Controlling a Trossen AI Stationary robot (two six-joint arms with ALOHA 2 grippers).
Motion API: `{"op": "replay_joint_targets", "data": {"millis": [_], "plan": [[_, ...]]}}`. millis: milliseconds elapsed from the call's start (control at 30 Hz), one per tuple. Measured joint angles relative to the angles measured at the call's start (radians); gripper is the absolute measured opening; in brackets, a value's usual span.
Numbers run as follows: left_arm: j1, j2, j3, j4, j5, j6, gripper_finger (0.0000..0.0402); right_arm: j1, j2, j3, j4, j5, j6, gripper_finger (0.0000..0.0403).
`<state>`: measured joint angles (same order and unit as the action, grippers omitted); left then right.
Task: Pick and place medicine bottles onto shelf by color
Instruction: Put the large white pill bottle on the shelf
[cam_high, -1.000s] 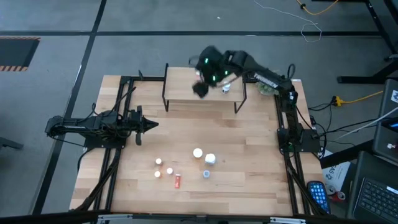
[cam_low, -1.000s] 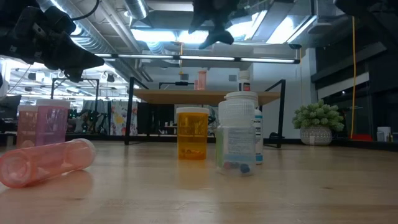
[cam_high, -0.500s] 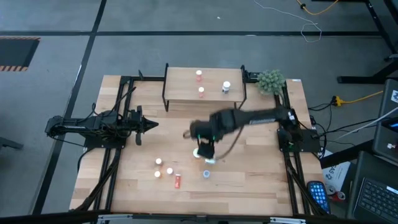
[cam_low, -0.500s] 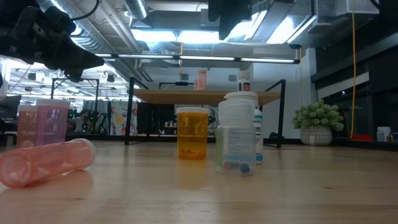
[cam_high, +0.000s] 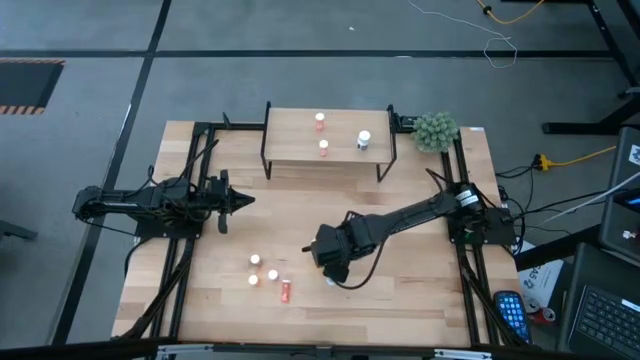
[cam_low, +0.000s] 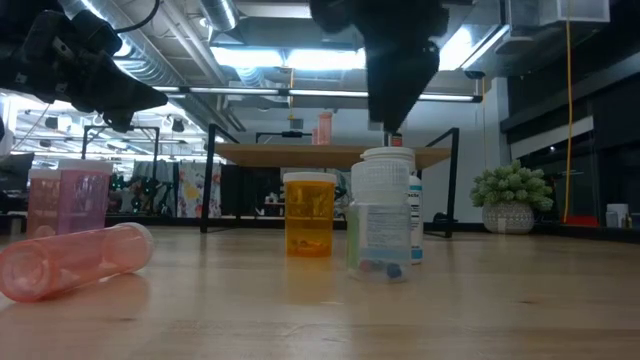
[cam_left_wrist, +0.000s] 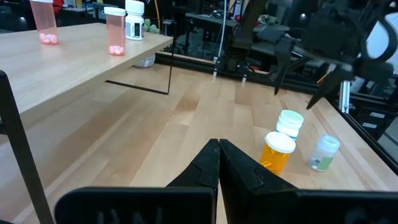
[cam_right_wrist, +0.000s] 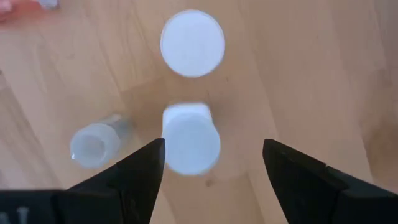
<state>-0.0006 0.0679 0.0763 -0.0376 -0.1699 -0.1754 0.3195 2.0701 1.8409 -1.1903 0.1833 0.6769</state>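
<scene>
Right gripper (cam_right_wrist: 211, 165), fingers apart, hovers above a white-capped bottle (cam_right_wrist: 189, 140) on the table (cam_high: 400, 300). Left gripper (cam_high: 243, 201), fingers together, waits at left.

The worktop (cam_high: 400, 290) is pale wood in planks, smooth with a soft sheen; the shelf (cam_high: 290, 148) has a matching light wooden top on thin black metal legs; the orange bottle (cam_low: 309, 216) is translucent, glossy plastic, as is the pink bottle (cam_low: 72, 261) lying on its side; the bottle caps (cam_right_wrist: 192, 43) look matt white and smooth; the right gripper (cam_right_wrist: 211, 165) has matt black fingers (cam_right_wrist: 144, 171); the plant ball (cam_high: 436, 130) looks green and fuzzy.
</scene>
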Motion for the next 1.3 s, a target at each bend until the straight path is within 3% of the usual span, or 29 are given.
{"op": "replay_joint_targets", "data": {"millis": [367, 600, 1300], "plan": [[0.000, 0.000, 0.000, 0.000, 0.000, 0.001, 0.0000, 0.000, 0.000, -0.116, 0.141, -0.095, -0.001, 0.0273], [0.000, 0.000, 0.000, 0.000, 0.000, 0.001, 0.0000, 0.000, 0.000, -0.184, 0.194, -0.064, 0.003, 0.0273], [0.000, 0.000, 0.000, 0.000, 0.000, 0.002, 0.0000, -0.001, 0.003, -0.190, 0.248, -0.046, 0.000, 0.0273]]}}
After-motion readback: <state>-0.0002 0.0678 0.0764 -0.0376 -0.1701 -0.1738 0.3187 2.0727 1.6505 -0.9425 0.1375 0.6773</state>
